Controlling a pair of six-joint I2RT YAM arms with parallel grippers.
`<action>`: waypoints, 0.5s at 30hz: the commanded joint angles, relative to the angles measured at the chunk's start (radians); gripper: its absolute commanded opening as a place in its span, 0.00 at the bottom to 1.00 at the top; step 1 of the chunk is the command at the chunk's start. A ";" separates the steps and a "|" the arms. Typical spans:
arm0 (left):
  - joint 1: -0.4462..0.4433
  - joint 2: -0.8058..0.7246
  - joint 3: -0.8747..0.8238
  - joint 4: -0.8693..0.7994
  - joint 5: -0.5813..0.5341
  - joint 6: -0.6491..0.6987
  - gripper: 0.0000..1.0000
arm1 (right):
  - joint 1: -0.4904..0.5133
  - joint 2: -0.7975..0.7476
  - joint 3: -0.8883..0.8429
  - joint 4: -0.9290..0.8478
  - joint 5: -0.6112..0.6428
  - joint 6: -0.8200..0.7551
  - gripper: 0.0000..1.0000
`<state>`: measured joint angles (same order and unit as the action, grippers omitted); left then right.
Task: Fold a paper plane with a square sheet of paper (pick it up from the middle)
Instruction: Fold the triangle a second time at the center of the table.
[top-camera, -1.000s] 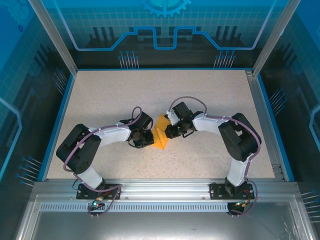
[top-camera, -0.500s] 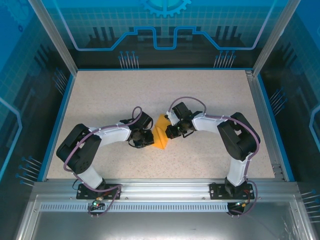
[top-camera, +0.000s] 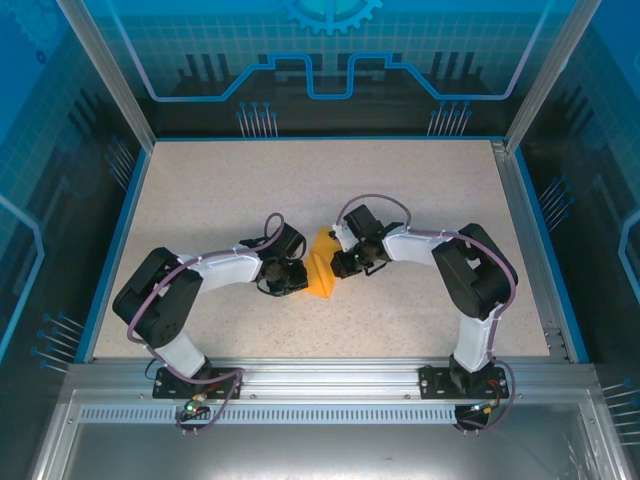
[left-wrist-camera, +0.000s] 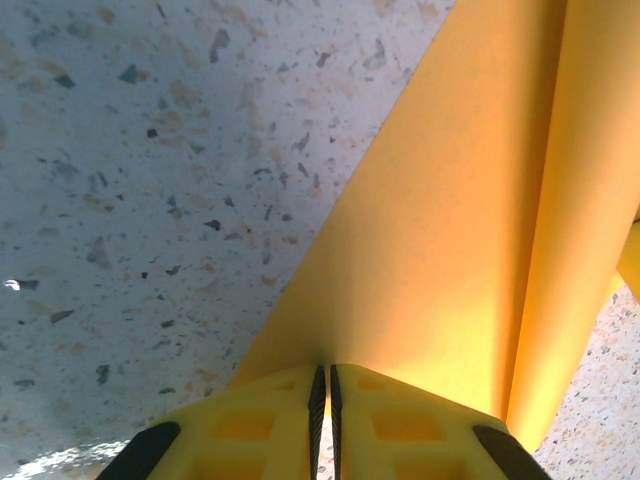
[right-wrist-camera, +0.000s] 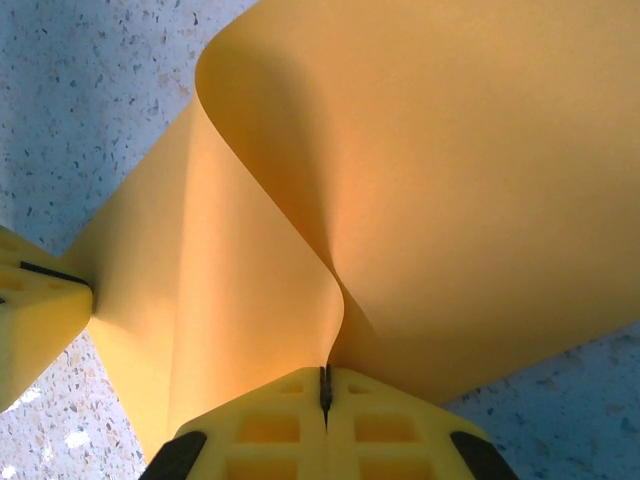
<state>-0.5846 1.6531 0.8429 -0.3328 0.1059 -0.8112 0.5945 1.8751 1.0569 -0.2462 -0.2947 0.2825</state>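
The paper (top-camera: 321, 272) lay mid-table (top-camera: 420, 190) between the two grippers, a folded orange-yellow piece whose long axis ran from the near edge toward the far edge, its narrower end pointing away from the arm bases. From above it looked like a small flat wedge. The wrist views showed more: the right one caught a tall flap curling up off the lower layer, and the left one a long straight fold. The left gripper (top-camera: 300, 278) was at the paper's left edge, jaws almost touching. The right gripper (top-camera: 337, 262) was pinched fully closed at the foot of the curled flap.
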 joint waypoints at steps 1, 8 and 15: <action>-0.003 0.024 0.005 -0.034 0.001 0.015 0.14 | -0.004 0.009 0.017 -0.009 -0.003 -0.017 0.04; -0.005 0.027 0.008 -0.033 0.002 0.018 0.14 | -0.004 0.022 0.027 -0.013 -0.003 -0.022 0.05; -0.005 0.032 0.008 -0.034 0.002 0.019 0.14 | -0.005 0.030 0.028 -0.018 -0.003 -0.023 0.05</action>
<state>-0.5846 1.6543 0.8429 -0.3328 0.1089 -0.8101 0.5945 1.8805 1.0622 -0.2466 -0.2951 0.2783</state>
